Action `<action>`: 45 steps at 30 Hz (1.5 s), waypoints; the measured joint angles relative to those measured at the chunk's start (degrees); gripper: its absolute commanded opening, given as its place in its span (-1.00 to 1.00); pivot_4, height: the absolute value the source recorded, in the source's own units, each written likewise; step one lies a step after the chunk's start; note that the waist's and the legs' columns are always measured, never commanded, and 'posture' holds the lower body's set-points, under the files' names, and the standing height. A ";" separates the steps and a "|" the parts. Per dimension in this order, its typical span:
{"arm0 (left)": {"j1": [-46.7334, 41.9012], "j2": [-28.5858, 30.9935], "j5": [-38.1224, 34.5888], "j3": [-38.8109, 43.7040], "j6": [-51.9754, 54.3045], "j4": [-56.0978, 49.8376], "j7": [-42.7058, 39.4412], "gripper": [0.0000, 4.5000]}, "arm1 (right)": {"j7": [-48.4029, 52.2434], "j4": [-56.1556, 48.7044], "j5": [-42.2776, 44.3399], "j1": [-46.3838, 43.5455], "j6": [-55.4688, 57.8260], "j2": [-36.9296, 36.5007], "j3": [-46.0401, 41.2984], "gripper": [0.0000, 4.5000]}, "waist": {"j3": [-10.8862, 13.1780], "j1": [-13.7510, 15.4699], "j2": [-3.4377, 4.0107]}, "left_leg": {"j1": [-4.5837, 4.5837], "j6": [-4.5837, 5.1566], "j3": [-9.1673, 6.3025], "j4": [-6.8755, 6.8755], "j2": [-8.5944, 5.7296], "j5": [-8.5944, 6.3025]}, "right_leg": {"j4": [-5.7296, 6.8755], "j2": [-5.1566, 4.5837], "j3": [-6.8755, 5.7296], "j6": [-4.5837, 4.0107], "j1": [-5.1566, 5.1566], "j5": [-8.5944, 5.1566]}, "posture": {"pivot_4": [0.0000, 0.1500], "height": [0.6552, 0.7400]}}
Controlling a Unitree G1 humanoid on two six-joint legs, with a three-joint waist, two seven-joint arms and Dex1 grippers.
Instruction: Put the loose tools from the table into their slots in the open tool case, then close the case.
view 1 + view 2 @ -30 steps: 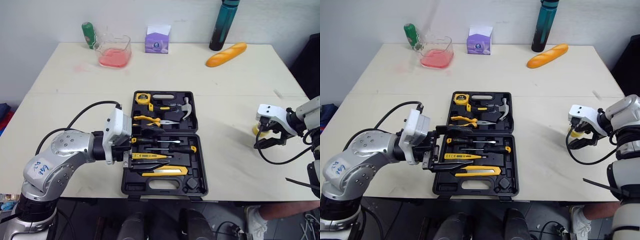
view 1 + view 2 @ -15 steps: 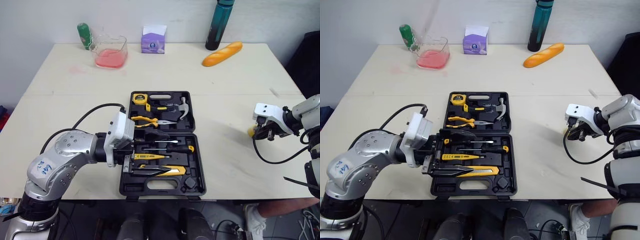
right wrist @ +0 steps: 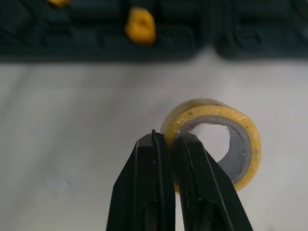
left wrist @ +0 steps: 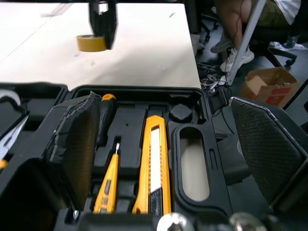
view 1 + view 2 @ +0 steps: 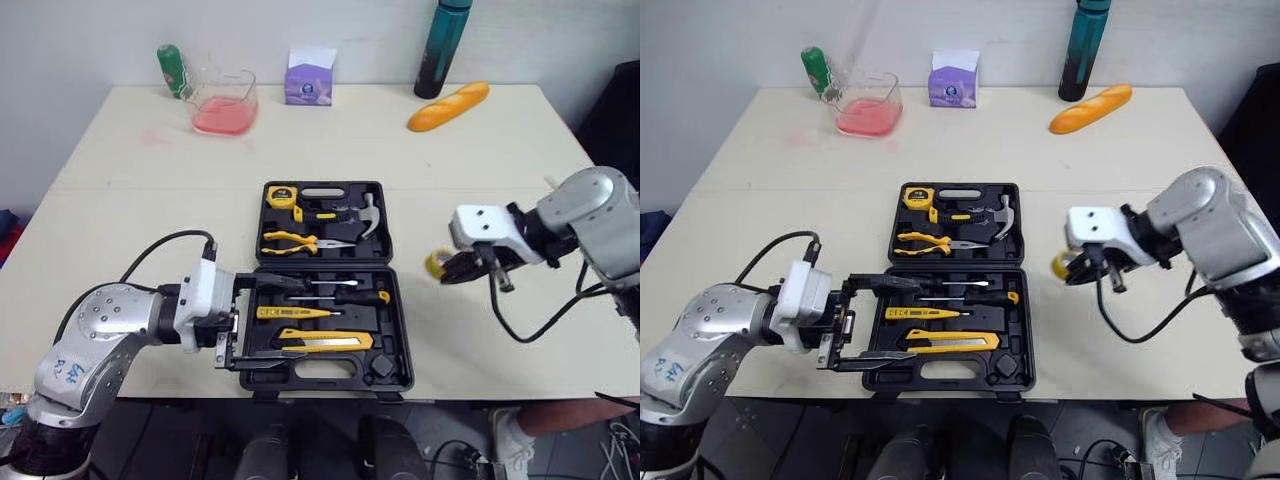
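Now right pincer [image 5: 452, 270] has carried tape roll [image 5: 437, 264] beside case [image 5: 398, 335].

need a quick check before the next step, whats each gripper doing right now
Left gripper: open, holding nothing.
Right gripper: shut on the yellow tape roll.

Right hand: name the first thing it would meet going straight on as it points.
Can't be told for sure; the right hand, holding the tape roll, is beside the tool case, though its exact height and what it would meet first are unclear.
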 measured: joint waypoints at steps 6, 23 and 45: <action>6.70 1.29 0.55 3.59 -0.24 0.60 0.24 1.00 | 0.10 -15.39 7.44 2.99 6.06 1.77 0.60 -0.97 | 0.01 0.22 -0.10 | 0.01 0.04 -0.03 0.00 -0.06 -0.03 | -0.05 -0.12 -0.04 -0.03 0.01 -0.01 | 1.00 1.00; 13.38 4.44 0.71 6.22 0.35 -1.64 0.53 1.00 | 0.21 -16.86 -2.92 7.20 -1.59 5.48 9.38 -0.97 | 0.01 -0.09 -0.19 | 0.02 0.02 -0.03 -0.03 -0.02 -0.06 | -0.04 -0.10 -0.07 -0.06 0.00 -0.03 | 1.00 1.00; 13.25 6.32 -0.89 7.25 3.57 -3.77 1.25 1.00 | 0.34 -17.16 -5.33 7.02 -1.93 4.68 13.25 -0.97 | -0.10 0.03 -0.38 | 0.04 -0.04 -0.19 -0.03 0.05 -0.10 | -0.24 -0.11 -0.15 -0.14 0.12 -0.08 | 1.00 1.00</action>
